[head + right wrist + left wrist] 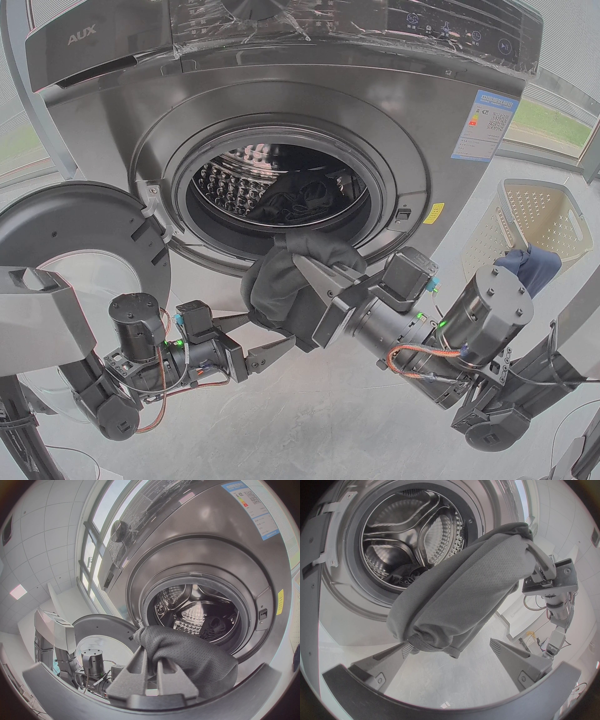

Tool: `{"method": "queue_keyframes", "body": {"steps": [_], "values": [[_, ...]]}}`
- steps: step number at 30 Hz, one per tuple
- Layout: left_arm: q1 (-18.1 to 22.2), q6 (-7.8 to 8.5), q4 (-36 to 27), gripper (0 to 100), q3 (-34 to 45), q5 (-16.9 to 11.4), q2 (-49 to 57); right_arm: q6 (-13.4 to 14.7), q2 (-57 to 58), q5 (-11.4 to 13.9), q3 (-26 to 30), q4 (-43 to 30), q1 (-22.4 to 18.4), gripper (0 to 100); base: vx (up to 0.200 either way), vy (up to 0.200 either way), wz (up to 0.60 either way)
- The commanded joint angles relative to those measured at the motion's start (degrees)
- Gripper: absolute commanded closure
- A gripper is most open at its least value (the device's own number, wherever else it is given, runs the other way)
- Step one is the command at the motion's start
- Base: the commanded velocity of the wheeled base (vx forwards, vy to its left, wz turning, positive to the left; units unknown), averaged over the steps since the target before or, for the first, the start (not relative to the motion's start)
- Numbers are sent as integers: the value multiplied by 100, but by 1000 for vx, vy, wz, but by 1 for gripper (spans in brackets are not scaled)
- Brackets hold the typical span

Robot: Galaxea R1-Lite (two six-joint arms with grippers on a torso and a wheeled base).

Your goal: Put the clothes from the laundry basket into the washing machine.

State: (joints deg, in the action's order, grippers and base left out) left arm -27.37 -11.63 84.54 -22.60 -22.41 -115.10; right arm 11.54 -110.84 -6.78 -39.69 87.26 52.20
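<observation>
My right gripper (pixel 303 265) is clamped on a fold of the dark garment (pixel 275 281), which I hold just in front of the washing machine (pixel 375 106), at the lower lip of its drum opening (pixel 375 181). My left gripper (pixel 269 328) sits lower in front of the machine with its jaws apart, holding nothing.

My worry is the hang. Most of the cloth droops below the lip, so I judge that a straight push forward would drag it against the rim and leave it draped outside or dropped on the floor. The hem also lies close to my open left fingers (pixel 393 655) and could snag there. And I hold only one fold, which might slip.

The left wrist view gives me that hem and the full droop, which the head view hides behind my right arm. The head view gives me the laundry basket (pixel 575 219) to the machine's right, with a blue garment (pixel 531 265) left in it. The right wrist view shows the pinch itself and dark clothes (pixel 218 627) already in the drum.
</observation>
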Motion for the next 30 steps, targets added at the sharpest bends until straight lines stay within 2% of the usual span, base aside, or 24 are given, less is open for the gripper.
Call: {"method": "queue_keyframes", "body": {"steps": [1,7,15,30], "values": [[56,3,18,0,-7,-1,-91,-3,18,1,-12,2,9,100,0,0,0],[56,12,98,0,-43,114,-205,-3,18,1,-12,2,9,100,0,0,0],[214,29,89,0,-60,114,-232,-3,27,1,5,2,9,100,0,0,0],[109,20,89,0,-447,122,-460,-3,18,1,-3,2,36,100,0,0,0]]}}
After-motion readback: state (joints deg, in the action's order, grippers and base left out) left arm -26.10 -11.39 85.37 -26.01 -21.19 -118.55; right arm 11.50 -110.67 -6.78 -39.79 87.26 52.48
